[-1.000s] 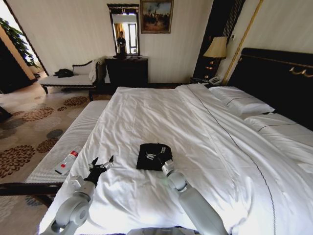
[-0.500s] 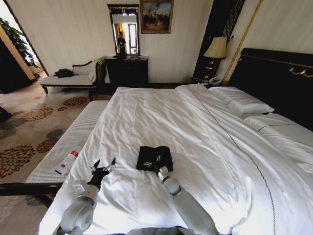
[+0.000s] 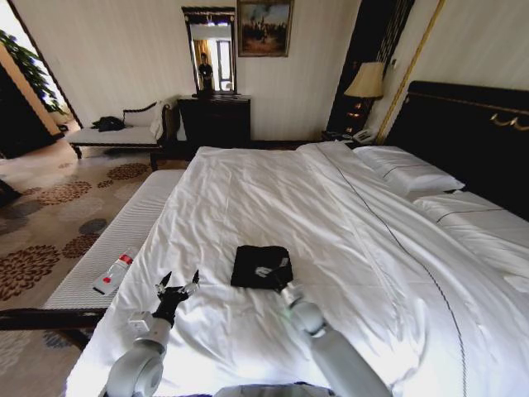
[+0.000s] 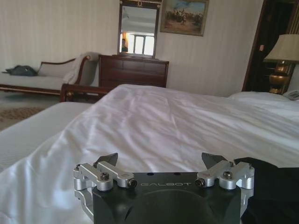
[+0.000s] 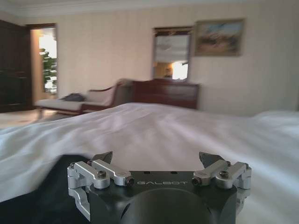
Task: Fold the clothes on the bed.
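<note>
Black T-shirt (image 3: 261, 266) now a compact folded rectangle, flat on the white bed (image 3: 331, 215), near the foot end, roughly centre of the head view. One second back: bulkier, top flap lifted, right gripper on it. Half a second back: flatter, gripper pulled back towards 6 o'clock. Now: flat, squared. Reads as fold done or nearly so; maybe a final tidy left.

Right gripper (image 3: 283, 277) at the shirt's 5 o'clock corner, back up against the edge after the brief retreat. Fingers spread wide in the right wrist view (image 5: 156, 161), nothing pinched; dark cloth just below at its side.

Left gripper (image 3: 178, 289) at 9 o'clock of the shirt, well apart, over bare sheet. Fingers spread, empty (image 4: 161, 161). Drifted slightly towards 6 o'clock across the three frames, otherwise idle.

Shirt itself not shifted on the bed; only shape changed.
</note>
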### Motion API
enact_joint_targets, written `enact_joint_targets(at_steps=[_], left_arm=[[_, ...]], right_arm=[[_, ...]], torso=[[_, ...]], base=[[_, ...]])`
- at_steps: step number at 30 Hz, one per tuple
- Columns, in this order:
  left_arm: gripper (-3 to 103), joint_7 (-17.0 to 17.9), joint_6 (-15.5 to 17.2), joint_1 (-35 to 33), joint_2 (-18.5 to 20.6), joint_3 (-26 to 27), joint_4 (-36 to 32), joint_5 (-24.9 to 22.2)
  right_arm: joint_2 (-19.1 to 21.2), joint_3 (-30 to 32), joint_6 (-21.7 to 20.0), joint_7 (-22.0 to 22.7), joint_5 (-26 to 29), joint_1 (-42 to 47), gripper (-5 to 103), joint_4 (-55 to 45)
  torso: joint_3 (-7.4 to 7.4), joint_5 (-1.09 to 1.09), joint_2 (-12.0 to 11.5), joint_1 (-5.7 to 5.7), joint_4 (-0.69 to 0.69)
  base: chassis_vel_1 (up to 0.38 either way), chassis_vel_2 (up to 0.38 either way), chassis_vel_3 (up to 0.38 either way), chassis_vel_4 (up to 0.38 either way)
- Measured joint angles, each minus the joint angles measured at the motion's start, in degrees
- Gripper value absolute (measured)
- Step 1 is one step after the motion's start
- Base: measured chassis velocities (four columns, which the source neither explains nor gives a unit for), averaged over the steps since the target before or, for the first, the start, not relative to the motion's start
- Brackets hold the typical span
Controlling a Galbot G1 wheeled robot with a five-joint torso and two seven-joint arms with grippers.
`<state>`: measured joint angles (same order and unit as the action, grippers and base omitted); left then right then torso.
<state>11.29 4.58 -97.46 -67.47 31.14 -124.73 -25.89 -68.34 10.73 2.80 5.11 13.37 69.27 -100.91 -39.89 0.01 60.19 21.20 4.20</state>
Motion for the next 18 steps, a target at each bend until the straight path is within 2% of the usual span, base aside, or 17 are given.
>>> enact_joint_targets(at_steps=[2, 3, 4, 6, 8, 9, 13, 18], left_arm=[[100, -0.2, -0.3, 0.0, -0.3, 0.2, 0.2, 0.4], [100, -0.5, -0.6, 0.0, -1.1, 0.7, 0.6, 0.7], [100, -0.5, -0.6, 0.0, -1.1, 0.7, 0.6, 0.7], [100, -1.1, -1.5, -0.4, -2.0, 1.4, 1.3, 0.8], [100, -2.0, -2.5, -1.5, -2.0, 1.8, 1.7, 1.3], [100, -2.0, -2.5, -1.5, -2.0, 1.8, 1.7, 1.3], [100, -5.2, -7.0, -6.8, 0.6, 3.2, 1.5, 3.9], [100, -8.0, -10.4, -9.9, 0.8, 3.7, 1.3, 6.4]], right_arm=[[1.2, 1.8, 0.0, 0.2, 0.7, 1.3, 100, -1.5], [2.7, 5.9, 0.0, 0.4, 1.6, 4.6, 100, -4.1], [2.7, 5.9, 0.0, 0.4, 1.6, 4.6, 100, -4.1], [2.8, 12.0, 0.3, 0.0, 1.5, 10.2, 100, -6.9], [2.1, 15.9, 1.3, -0.8, 1.1, 14.0, 100, -8.4], [2.1, 15.9, 1.3, -0.8, 1.1, 14.0, 100, -8.4], [0.1, 22.8, 4.3, -1.4, 2.1, 21.4, 100, -11.6], [-3.1, 26.1, 6.1, -2.2, 1.4, 26.2, 100, -13.9]], torso=[[0.0, 0.0, 0.0, 0.0, 0.0], [0.0, 0.0, 0.0, 0.0, -0.01], [0.0, 0.0, 0.0, 0.0, -0.01], [0.0, 0.0, 0.0, 0.0, 0.01], [0.0, 0.01, 0.0, 0.0, 0.02], [0.0, 0.01, 0.0, 0.0, 0.02], [0.01, -0.01, 0.0, 0.0, 0.0], [0.01, -0.01, 0.0, -0.01, 0.0]], base=[[0.0, 0.0, 0.0, 0.0], [0.0, 0.0, 0.0, 0.0], [0.0, 0.0, 0.0, 0.0], [0.0, 0.0, 0.0, 0.0], [0.0, 0.0, 0.0, 0.0], [0.0, 0.0, 0.0, 0.0], [0.0, 0.0, 0.0, 0.0], [0.0, 0.0, 0.0, 0.0]])
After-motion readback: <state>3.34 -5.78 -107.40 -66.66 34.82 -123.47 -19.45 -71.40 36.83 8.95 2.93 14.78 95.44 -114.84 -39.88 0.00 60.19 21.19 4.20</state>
